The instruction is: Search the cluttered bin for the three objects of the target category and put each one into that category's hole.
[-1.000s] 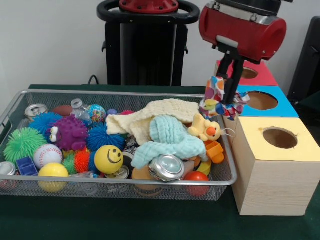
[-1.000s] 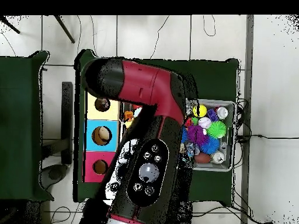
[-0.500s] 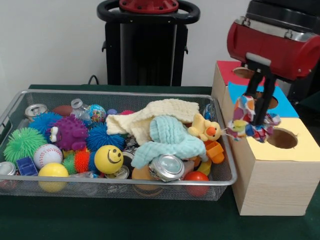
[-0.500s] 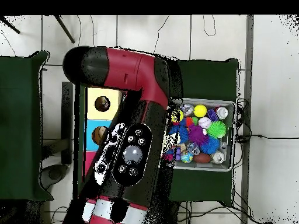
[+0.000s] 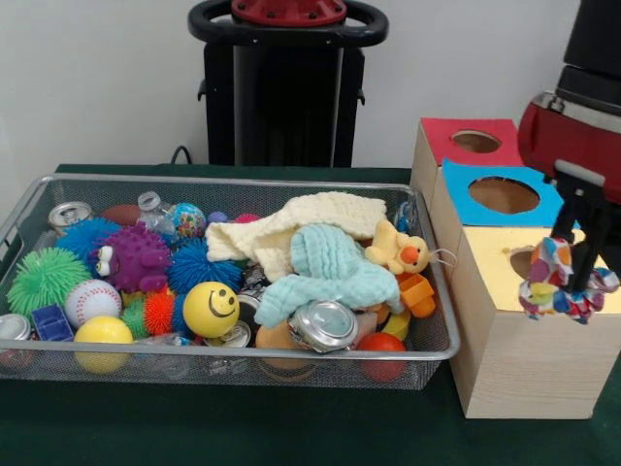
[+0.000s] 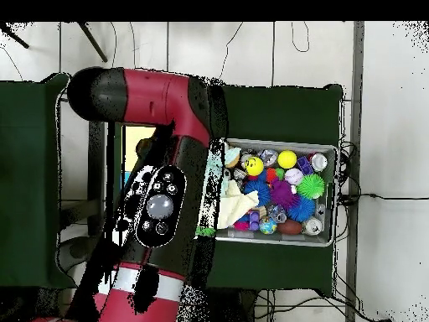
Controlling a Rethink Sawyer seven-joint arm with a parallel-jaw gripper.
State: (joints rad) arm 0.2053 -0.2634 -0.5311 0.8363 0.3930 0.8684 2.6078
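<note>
In the front view my gripper (image 5: 580,284) is shut on a whitish fabric piece with red, blue, yellow and green blotches (image 5: 558,289). It holds it over the pale yellow panel (image 5: 495,262) of the largest wood box, just in front of the round hole (image 5: 524,260), which the piece partly hides. The wire mesh bin (image 5: 243,361) lies to the left, full of toys. No other blotched piece shows in the bin. In the overhead view my arm (image 6: 159,201) covers the boxes and the gripper.
The blue-panelled box (image 5: 500,194) and the red-panelled box (image 5: 473,142) stand behind the yellow one. In the bin lie a cream cloth (image 5: 291,228), a mint cloth (image 5: 325,267), a purple spiky monster (image 5: 131,257), a smiley ball (image 5: 211,309), cans and spiky balls.
My gripper has carried the blotched fabric piece from above the bin's right end, past the blue box, to the right and lower over the yellow panel.
</note>
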